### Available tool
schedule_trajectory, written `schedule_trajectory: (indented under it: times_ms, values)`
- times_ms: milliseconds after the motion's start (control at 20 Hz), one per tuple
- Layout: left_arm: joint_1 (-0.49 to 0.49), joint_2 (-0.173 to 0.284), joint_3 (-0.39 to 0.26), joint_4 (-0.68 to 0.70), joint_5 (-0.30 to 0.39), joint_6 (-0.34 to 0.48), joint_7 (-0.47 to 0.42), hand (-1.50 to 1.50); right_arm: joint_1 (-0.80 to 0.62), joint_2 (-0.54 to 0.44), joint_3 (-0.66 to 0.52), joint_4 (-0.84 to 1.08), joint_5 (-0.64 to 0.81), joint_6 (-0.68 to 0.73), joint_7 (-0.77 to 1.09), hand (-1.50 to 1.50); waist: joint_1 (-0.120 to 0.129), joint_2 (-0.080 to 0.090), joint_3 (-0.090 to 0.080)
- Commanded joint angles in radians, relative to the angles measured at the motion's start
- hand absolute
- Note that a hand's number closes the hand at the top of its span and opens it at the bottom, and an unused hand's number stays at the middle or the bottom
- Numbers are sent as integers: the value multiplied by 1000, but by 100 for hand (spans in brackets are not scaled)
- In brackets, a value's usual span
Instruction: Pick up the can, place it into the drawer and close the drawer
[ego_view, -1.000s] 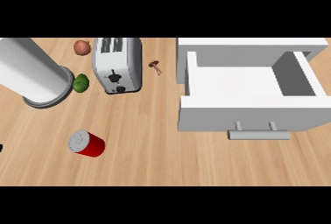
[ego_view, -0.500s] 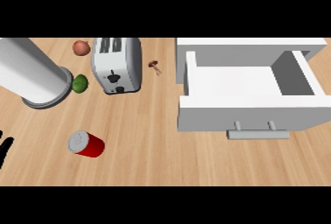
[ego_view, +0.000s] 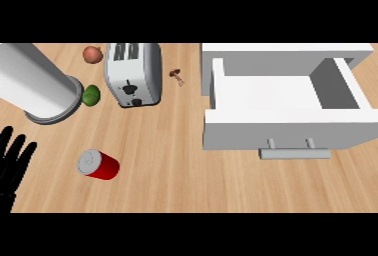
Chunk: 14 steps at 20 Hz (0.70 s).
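Observation:
A red can (ego_view: 99, 165) with a silver top stands upright on the wooden counter at the lower left. My left hand (ego_view: 11, 161) shows at the left edge, fingers straight and pointing up, a short way left of the can and not touching it. The white drawer (ego_view: 284, 127) stands pulled open at the right, its inside bare, with a grey handle (ego_view: 294, 153) on its front. My right hand is out of view.
A silver toaster (ego_view: 133, 73) stands at the back. A large metal cylinder (ego_view: 37, 86) rises at the back left, with a green fruit (ego_view: 90, 95) beside it. A reddish-brown round item (ego_view: 93, 54) and a small brown object (ego_view: 177, 75) lie near the toaster.
My left hand has risen into view along the left edge, from barely showing to fingers reaching level with the can. The can and the drawer have not moved.

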Motion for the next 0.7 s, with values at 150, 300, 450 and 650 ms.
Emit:
schedule_trajectory:
  times_ms: [150,300,450,650]
  values:
    - [14,-11,-89,140,-54,29,-121,-150,66,15,-82,-38,-45,89,4,-150,-1,-1,0]
    - [-65,-7,-38,237,-82,7,-141,-150,14,-42,-141,12,-114,103,48,-150,-1,0,0]
    - [10,-11,-81,211,-89,25,-196,-150,33,70,-70,-29,10,107,12,-150,3,0,0]
    - [-40,-11,-91,436,-115,37,-339,-150,1,70,-90,-12,-1,103,15,-150,1,1,0]
